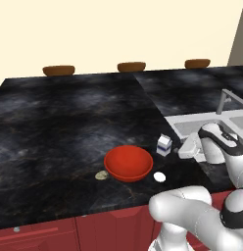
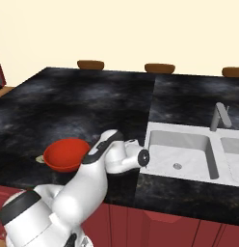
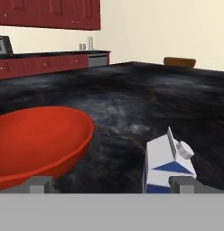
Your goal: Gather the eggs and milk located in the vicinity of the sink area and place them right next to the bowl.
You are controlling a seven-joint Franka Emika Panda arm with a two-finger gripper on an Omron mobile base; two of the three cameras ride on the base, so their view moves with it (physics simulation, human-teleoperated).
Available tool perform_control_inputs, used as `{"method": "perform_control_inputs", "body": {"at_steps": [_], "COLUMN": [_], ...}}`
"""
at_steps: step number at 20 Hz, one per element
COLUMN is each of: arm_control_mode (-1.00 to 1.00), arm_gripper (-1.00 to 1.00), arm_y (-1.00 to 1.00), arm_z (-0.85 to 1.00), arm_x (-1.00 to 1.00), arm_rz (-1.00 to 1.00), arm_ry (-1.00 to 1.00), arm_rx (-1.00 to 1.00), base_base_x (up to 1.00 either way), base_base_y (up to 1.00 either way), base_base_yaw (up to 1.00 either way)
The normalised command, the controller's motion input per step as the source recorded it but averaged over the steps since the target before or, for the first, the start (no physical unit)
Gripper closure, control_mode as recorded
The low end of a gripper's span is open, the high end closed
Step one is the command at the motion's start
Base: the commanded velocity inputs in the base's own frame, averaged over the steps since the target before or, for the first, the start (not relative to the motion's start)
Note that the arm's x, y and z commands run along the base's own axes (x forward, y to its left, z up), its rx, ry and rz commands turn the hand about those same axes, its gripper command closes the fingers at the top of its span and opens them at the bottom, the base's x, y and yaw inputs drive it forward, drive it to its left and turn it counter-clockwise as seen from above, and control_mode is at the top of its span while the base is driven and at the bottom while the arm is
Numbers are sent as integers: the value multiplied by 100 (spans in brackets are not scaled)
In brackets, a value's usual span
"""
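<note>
Red bowl: sitting at the centre of the left base frame on the dark marble desk, serving as the gathering spot for everything else.
Milk: standing upright just right of the bowl, near its rim but apart from it; in the hand view it is rising at lower right, gable and cap facing me.
Speckled egg: lying on the desk at the bowl's lower-left edge, just beside it.
White egg: lying at the bowl's lower right, just beside it.
Tool: I am holding it with jaws spread wide and nothing between them, low over the desk just right of the milk, looking across carton and bowl.
Sink area: lying right of centre in the right base frame, basin bare, faucet behind it.
Reason for layout: I am judging both eggs are already sitting beside the bowl and the milk is still to be grasped, which is why my tool is gripping nothing.
Progress: not finished; I am moving in on the carton to grasp it and set it right next to the bowl.
</note>
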Motion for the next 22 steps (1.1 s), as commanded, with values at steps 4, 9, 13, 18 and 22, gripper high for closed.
{"method": "perform_control_inputs", "body": {"at_steps": [4, 9, 13, 18, 22], "arm_control_mode": [-100, -100, -100, -100, -100], "arm_gripper": [-100, -100, -100, -100, -100], "arm_y": [0, 0, 0, 0, 0], "arm_z": [-11, -13, -10, -13, -20], "arm_x": [28, 24, 19, 18, 26], "arm_rz": [0, 0, 0, 0, 0], "arm_ry": [0, 0, 0, 0, 0], "arm_rx": [5, 2, 2, 2, 1], "base_base_x": [0, 0, 0, 0, 0], "base_base_y": [0, 0, 0, 0, 0], "base_base_yaw": [0, 0, 0, 0, 0]}}
